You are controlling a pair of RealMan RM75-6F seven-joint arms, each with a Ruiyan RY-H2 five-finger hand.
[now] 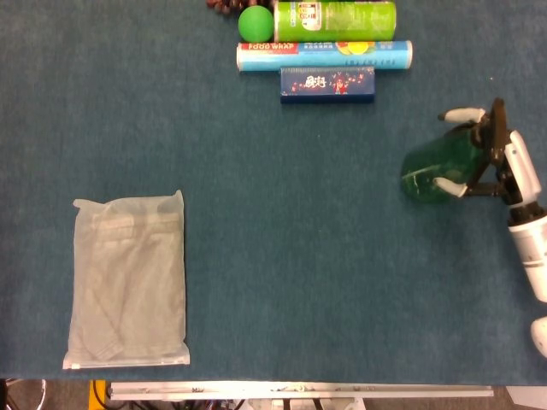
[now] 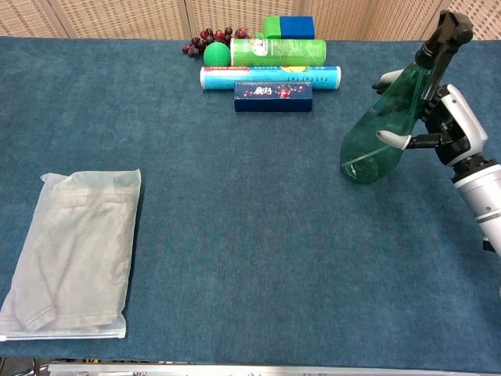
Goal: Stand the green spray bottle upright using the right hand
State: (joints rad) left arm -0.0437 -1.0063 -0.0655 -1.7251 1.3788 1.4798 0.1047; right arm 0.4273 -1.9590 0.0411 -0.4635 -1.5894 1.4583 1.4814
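Beside the right hand (image 2: 448, 129): green spray bottle (image 2: 385, 135), base on table (image 2: 235, 235), tilted toward the palm
Hand state: fingers spread, barely touching
Step advice: bottle to be steadied fully vertical before withdrawal

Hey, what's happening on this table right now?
The robot's right hand is at the green spray bottle, fingers spread around its body. The bottle rests base down on the blue table but leans toward the hand. A bagged garment lies at the left; boxes and cans sit at the far edge. The left hand isn't visible.
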